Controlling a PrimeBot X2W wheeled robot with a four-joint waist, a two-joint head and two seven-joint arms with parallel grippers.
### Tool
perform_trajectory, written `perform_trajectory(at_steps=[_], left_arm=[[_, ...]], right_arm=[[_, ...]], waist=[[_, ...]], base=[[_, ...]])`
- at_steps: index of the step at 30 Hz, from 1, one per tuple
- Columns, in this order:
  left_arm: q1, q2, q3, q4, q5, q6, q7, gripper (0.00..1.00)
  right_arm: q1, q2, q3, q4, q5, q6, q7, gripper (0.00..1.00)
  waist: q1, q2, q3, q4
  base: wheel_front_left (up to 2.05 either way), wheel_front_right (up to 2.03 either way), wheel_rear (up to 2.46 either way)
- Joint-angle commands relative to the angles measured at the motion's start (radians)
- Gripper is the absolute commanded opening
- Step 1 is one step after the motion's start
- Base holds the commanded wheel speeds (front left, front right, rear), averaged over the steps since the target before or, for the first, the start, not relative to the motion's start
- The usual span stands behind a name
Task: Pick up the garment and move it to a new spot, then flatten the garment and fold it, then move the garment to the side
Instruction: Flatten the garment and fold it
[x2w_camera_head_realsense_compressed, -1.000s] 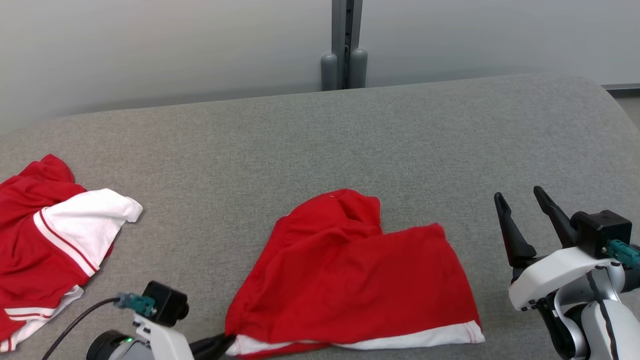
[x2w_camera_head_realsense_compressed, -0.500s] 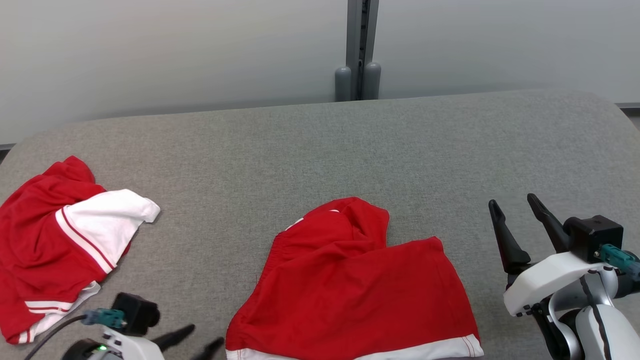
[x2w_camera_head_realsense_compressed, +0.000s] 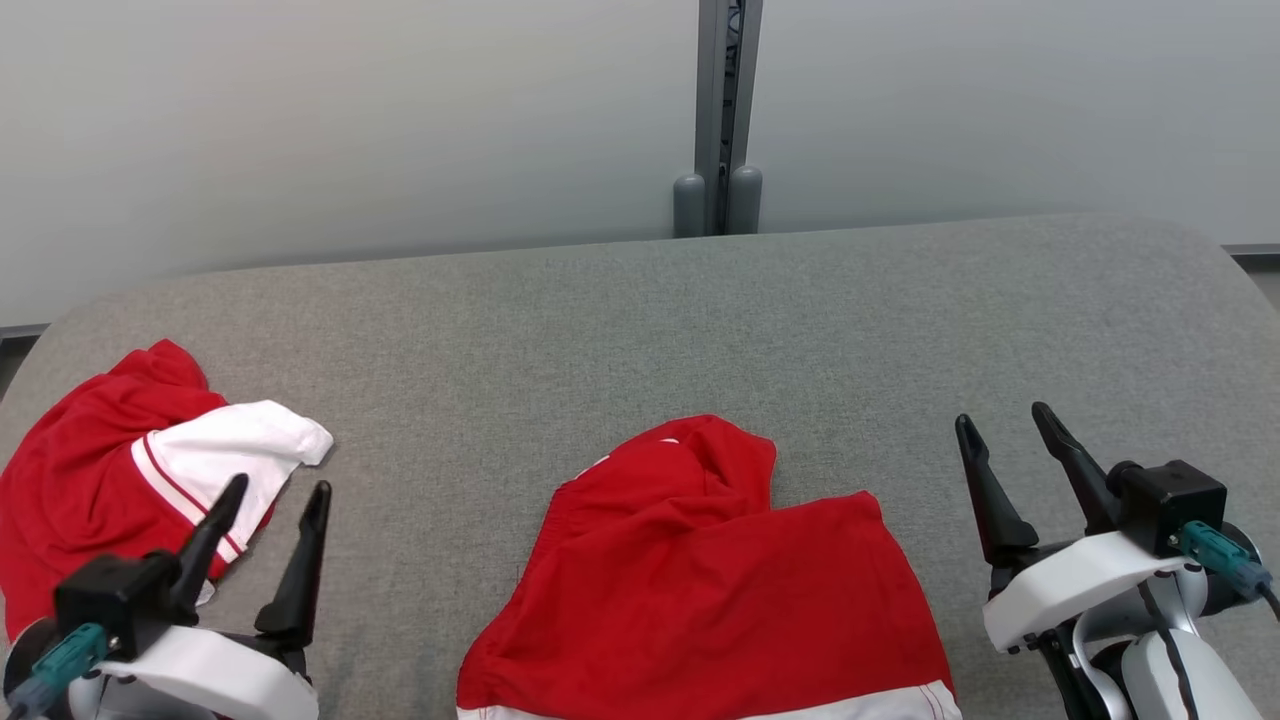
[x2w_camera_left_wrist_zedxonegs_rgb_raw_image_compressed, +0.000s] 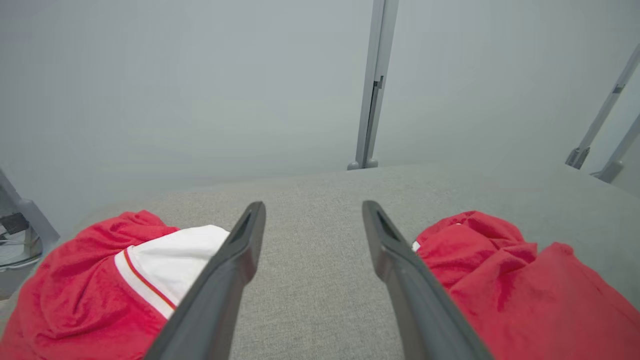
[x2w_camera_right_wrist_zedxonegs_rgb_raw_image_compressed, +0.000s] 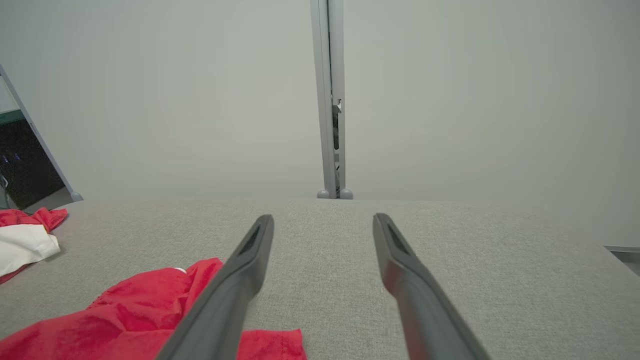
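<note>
Grey cloth covered the table (x2w_camera_head_realsense_compressed: 600, 330), with the red garment (x2w_camera_head_realsense_compressed: 700, 580) crumpled at lower centre, between my left hand (x2w_camera_head_realsense_compressed: 281, 484) and right hand (x2w_camera_head_realsense_compressed: 1001, 414), both hovering with fingers apart, holding nothing. Flattening seemed the step in hand; next I needed to grip opposite edges and spread it.

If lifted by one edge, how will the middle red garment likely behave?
The red garment probably goes floppy: it lies creased, with a bunched hump at its far end. It looks like thin fabric, so likely light, draping from one pinch. On the textured grey surface it would probably drag and wrinkle rather than slide flat.
</note>
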Motion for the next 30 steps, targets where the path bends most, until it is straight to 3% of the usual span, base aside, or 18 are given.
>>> perform_trajectory(at_steps=[1,7,10,20,21,30], left_arm=[[0.015,-0.006,0.010,0.001,0.011,0.015,-0.021,1.00],[0.033,-0.077,0.055,0.033,0.062,0.080,-0.117,1.00],[0.047,-0.121,0.092,0.043,0.084,0.090,-0.132,1.00],[0.116,-0.250,0.231,0.033,0.190,0.037,-0.132,1.00],[0.128,-0.271,0.247,0.039,0.206,0.016,-0.133,1.00],[0.129,-0.323,0.283,0.069,0.248,-0.045,-0.133,1.00]], right_arm=[[0.007,0.000,0.000,0.006,0.003,0.000,-0.014,1.00],[0.021,0.015,-0.011,0.029,0.003,0.000,-0.060,1.00],[0.036,0.027,-0.020,0.036,-0.004,0.000,-0.093,1.00],[0.060,0.020,-0.009,0.048,-0.036,0.000,-0.135,1.00],[0.057,0.021,-0.009,0.047,-0.032,0.000,-0.138,1.00],[0.046,0.018,-0.011,0.047,-0.027,0.000,-0.141,1.00]], waist=[[0.0000,0.0000,-0.004,-0.001],[0.0000,0.0000,-0.019,0.005],[0.0000,0.0000,-0.028,0.007],[0.0000,0.0000,-0.040,0.004],[0.0000,0.0000,-0.038,0.003],[0.0000,0.0000,-0.033,0.000]], base=[[0.00,0.00,0.00],[0.00,0.00,0.00],[0.00,0.00,0.00],[0.00,0.00,0.00],[0.00,0.00,0.00],[0.00,0.00,0.00]])
